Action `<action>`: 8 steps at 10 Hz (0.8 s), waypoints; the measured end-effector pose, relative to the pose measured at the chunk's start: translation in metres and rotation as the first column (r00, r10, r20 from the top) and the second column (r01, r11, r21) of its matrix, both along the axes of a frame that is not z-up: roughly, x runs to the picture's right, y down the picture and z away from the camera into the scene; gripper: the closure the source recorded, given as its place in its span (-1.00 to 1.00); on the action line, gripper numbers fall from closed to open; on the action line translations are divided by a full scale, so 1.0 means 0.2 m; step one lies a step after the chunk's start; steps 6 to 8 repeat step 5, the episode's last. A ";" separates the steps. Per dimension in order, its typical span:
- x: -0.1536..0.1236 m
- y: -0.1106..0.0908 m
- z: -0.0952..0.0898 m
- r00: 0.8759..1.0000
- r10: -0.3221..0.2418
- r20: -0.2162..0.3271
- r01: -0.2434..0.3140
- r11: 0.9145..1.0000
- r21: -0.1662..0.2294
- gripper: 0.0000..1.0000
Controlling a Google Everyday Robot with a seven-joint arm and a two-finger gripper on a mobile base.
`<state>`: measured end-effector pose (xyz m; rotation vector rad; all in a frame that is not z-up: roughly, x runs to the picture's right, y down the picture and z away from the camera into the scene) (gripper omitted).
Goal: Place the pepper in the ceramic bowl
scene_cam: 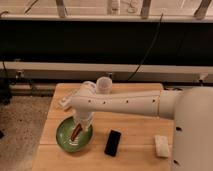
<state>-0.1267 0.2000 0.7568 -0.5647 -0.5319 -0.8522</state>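
A green ceramic bowl (67,137) sits at the front left of the wooden table (135,127). A reddish-brown pepper (76,133) slants down into the bowl. My gripper (81,125) hangs from the white arm (125,104) right above the bowl, at the pepper's upper end. The pepper's lower end reaches the bowl's inside.
A black phone (113,142) lies just right of the bowl. A white sponge-like block (161,146) lies at the front right. A clear cup (104,84) stands at the back of the table. A pale object (65,102) lies at the left edge behind the arm.
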 end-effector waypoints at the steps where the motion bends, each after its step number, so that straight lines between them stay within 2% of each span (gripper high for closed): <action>1: 0.00 0.00 0.00 1.000 0.003 0.007 -0.003 1.000 -0.002 -0.60; 4: 0.02 -0.01 0.00 1.000 0.024 0.010 -0.024 1.000 -0.001 -0.57; 5: 0.01 -0.01 -0.01 1.000 0.012 0.013 -0.012 1.000 0.006 -0.45; 8: 0.01 -0.01 -0.01 1.000 0.012 0.013 -0.012 1.000 0.006 -0.45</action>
